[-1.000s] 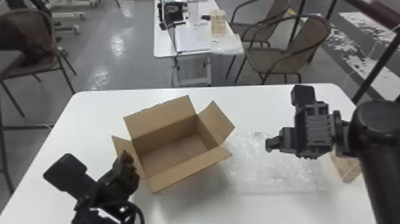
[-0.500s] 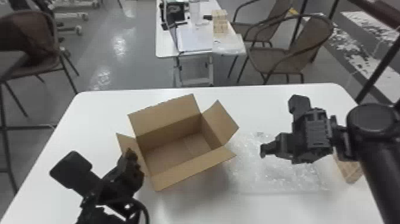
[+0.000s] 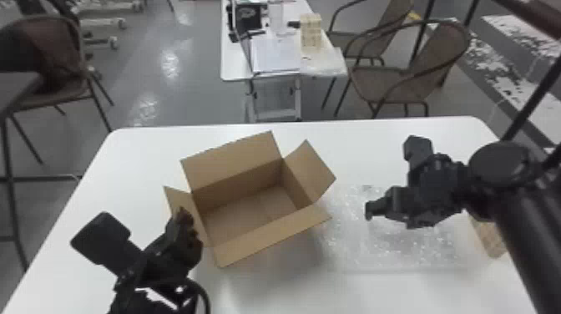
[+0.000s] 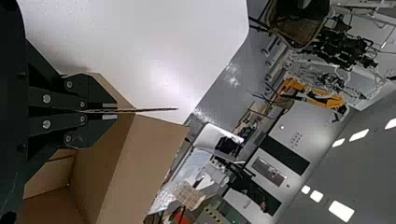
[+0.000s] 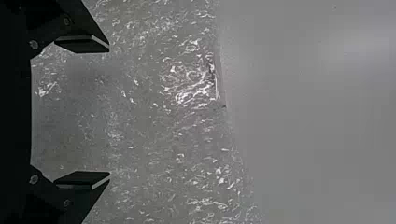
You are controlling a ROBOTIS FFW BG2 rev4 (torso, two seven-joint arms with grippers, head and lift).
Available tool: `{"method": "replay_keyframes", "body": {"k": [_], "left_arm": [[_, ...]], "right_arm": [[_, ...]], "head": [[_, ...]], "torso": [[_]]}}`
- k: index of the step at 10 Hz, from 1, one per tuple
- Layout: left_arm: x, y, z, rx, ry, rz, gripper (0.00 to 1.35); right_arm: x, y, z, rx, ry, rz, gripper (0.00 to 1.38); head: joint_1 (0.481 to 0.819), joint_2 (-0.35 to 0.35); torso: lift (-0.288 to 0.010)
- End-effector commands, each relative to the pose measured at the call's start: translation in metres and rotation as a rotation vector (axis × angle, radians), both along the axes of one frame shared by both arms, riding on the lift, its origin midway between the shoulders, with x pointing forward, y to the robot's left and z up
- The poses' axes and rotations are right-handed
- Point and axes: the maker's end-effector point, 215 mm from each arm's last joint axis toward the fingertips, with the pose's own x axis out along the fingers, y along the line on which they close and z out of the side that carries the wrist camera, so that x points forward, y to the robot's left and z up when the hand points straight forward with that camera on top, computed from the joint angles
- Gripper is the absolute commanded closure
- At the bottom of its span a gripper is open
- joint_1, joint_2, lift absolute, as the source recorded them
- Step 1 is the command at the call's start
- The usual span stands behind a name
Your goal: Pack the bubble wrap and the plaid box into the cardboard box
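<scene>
The white table (image 3: 133,167) is widest: its far edge runs straight across the head view to rounded corners, and a strip of bare top lies between that edge and the box. More bare top spreads left of the box and along the wrap's near edge, where there is room to move.

The cardboard box (image 3: 246,186) sits left of the wrap, mouth up, its long axis slanting from near left to far right. Its far flap (image 3: 233,163) stands up, while the right flap (image 3: 311,171) and near flap (image 3: 271,242) splay outward.

The bubble wrap (image 3: 409,246) lies flat on the table, starting beside the right flap. Its long axis seems to run left to right, though the right arm covers part of it.

The right gripper (image 3: 369,210) hangs over the wrap, pointing toward the box, its fingers (image 5: 86,45) spread wide with nothing between them.

The left gripper (image 3: 183,219) is at the box's left side, fingers closed on the left flap (image 4: 154,110).

The plaid box (image 3: 490,238) rests at the table's right, beyond the wrap, partly behind the right arm; I can't tell its long axis
</scene>
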Motion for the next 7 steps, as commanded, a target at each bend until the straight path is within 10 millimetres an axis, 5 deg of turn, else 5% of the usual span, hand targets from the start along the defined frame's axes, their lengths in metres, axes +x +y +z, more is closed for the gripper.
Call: {"method": "replay_keyframes", "body": {"k": [1,2,5,7], "left_arm": [[0.001,0.001,0.001,0.004,-0.003,0.001,1.22],[0.001,0.001,0.002,0.005,-0.005,0.001,1.22],[-0.001,0.004,0.001,0.007,-0.009,0.009,1.22],[-0.003,0.005,0.001,0.006,-0.010,0.014,1.22]], "right_arm": [[0.002,-0.006,-0.012,-0.015,0.027,0.013,0.41],[0.004,-0.006,-0.012,-0.009,0.024,0.008,0.64],[0.013,0.020,-0.005,0.100,-0.053,0.016,0.91],[0.020,0.031,0.016,0.167,-0.134,-0.001,0.91]], "head": [[0.695,0.046],[0.695,0.049],[0.695,0.057],[0.695,0.077]], "torso": [[-0.099],[-0.099],[-0.099],[-0.099]]}}
